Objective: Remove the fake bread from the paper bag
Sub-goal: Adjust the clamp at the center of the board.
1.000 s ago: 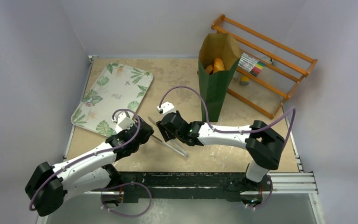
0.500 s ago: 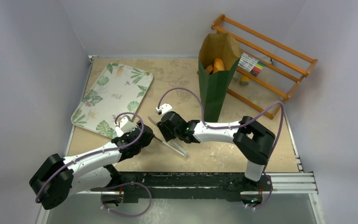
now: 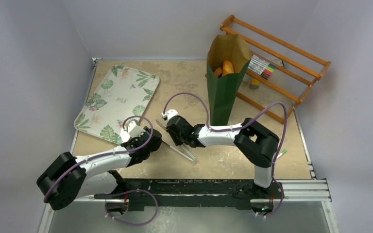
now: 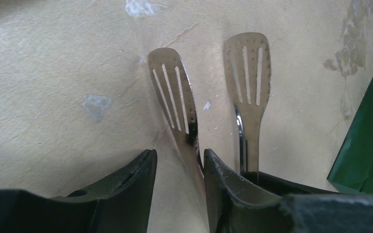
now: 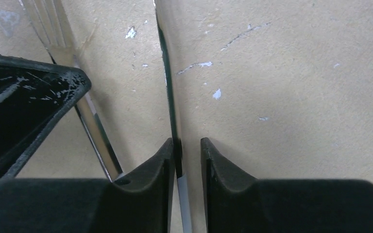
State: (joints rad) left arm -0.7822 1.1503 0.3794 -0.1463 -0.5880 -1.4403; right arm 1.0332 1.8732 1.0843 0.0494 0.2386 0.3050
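Left hand point(image 4: 178, 155) straddles the tongs point(image 4: 188, 133) loosely — right hand point(image 5: 187, 141) narrow, not clamped.

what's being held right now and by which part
Nothing clamped: left gripper and right gripper jaws each straddle one arm of the metal tongs, gaps showing.

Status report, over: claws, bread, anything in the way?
Left claw open astride one arm of the tongs; right claw narrow around the other, not clamped. Bread inside upright paper bag. Bag mouth unobstructed.
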